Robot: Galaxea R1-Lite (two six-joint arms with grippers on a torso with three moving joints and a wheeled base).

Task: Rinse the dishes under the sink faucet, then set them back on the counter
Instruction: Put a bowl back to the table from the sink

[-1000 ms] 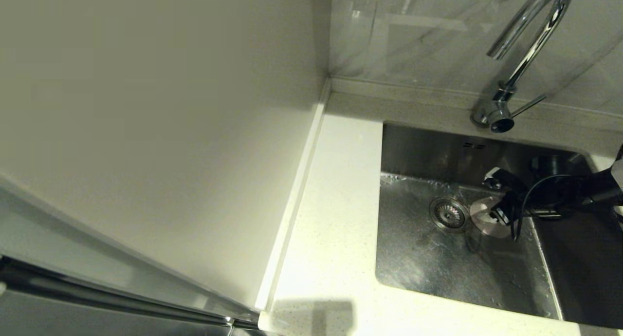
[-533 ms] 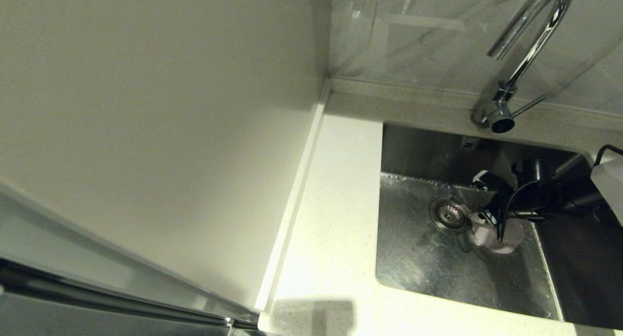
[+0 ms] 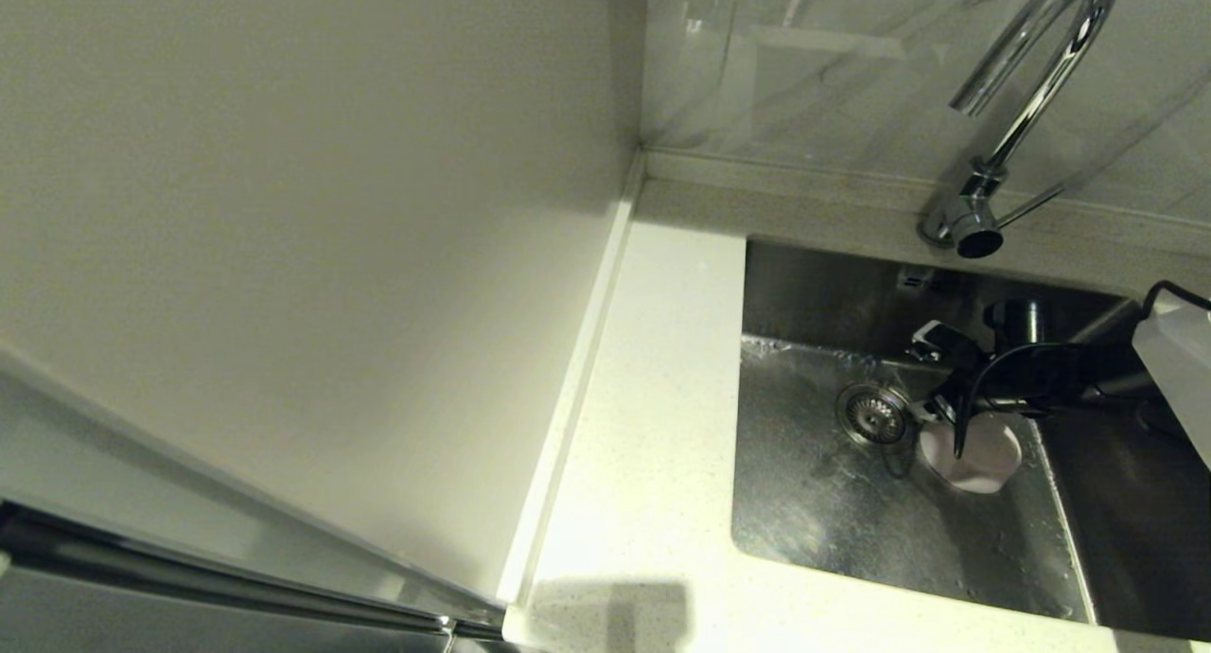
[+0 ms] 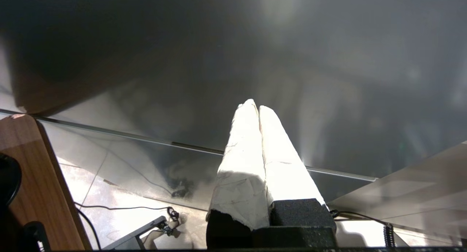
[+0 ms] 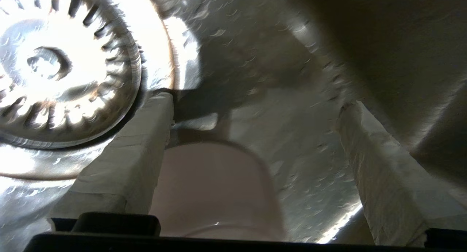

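Observation:
A pale pink bowl (image 3: 979,459) lies on the floor of the steel sink (image 3: 833,520), just right of the round drain (image 3: 872,414). My right gripper (image 3: 933,374) hangs over the bowl's far edge, open, fingers spread wide. In the right wrist view the bowl (image 5: 211,190) sits beside one taped finger (image 5: 127,164) and well clear of the other finger (image 5: 379,171), with the gripper (image 5: 257,104) next to the drain (image 5: 54,69). The chrome faucet (image 3: 1026,104) arches over the sink's back. My left gripper (image 4: 257,107) is shut and empty, parked low, away from the sink.
The white speckled counter (image 3: 653,426) runs along the sink's left side and front, bounded by a raised edge strip (image 3: 577,388) and a cream wall panel. The right arm's white casing (image 3: 1178,369) and cable hang over the sink's right end.
My right gripper has moved a little to the left, staying open. The pink bowl now shows more fully and sits slightly nearer the front.

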